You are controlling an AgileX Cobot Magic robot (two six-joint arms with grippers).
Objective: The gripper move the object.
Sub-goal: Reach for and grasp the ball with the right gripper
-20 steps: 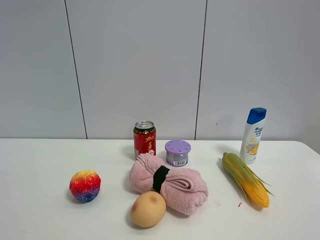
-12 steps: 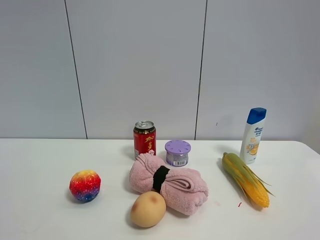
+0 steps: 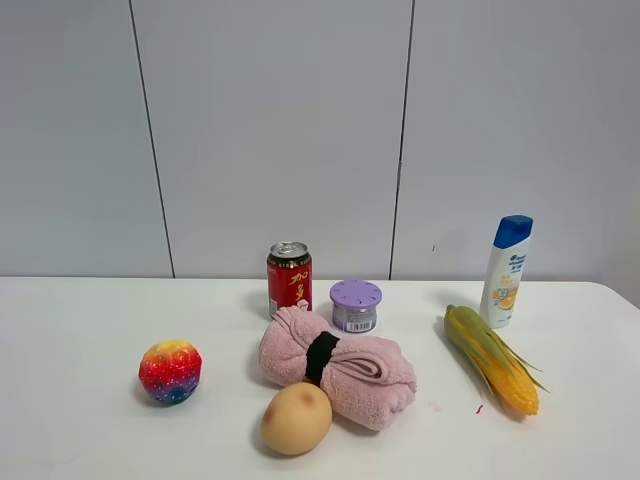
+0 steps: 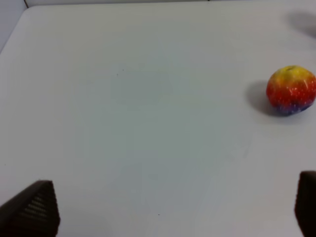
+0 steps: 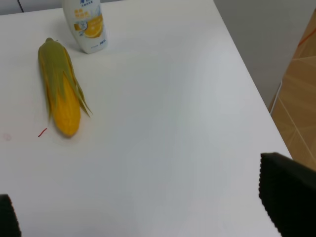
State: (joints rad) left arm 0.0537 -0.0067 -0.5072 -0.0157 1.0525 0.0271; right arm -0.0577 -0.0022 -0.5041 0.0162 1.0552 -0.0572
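Hovering over the white counter (image 3: 70, 320), my left end effector (image 4: 168, 210) has its two dark ribbed fingers (image 4: 32, 210) spread wide apart, with nothing between them. The small bumpy rainbow ball (image 3: 170, 371), red, yellow, blue and purple, sits on the counter well to the left of the rolled pink towel with a black band (image 3: 340, 367), apart from everything else. In my left wrist view it lies well clear of both fingers, untouched.

Just behind the towel stands a red drink can (image 3: 289, 279), with a small purple-lidded jar (image 3: 355, 306) beside it. A smooth tan egg-shaped thing (image 3: 296, 418) lies just in front of the towel; I cannot tell whether they touch. To the towel's right lies a yellow corn cob in green husk (image 3: 492, 358), and behind the cob stands a white bottle with a blue cap (image 3: 506, 272).

My right end effector (image 5: 148, 210) is also parted wide and holds nothing, high above the counter and well away from the corn.
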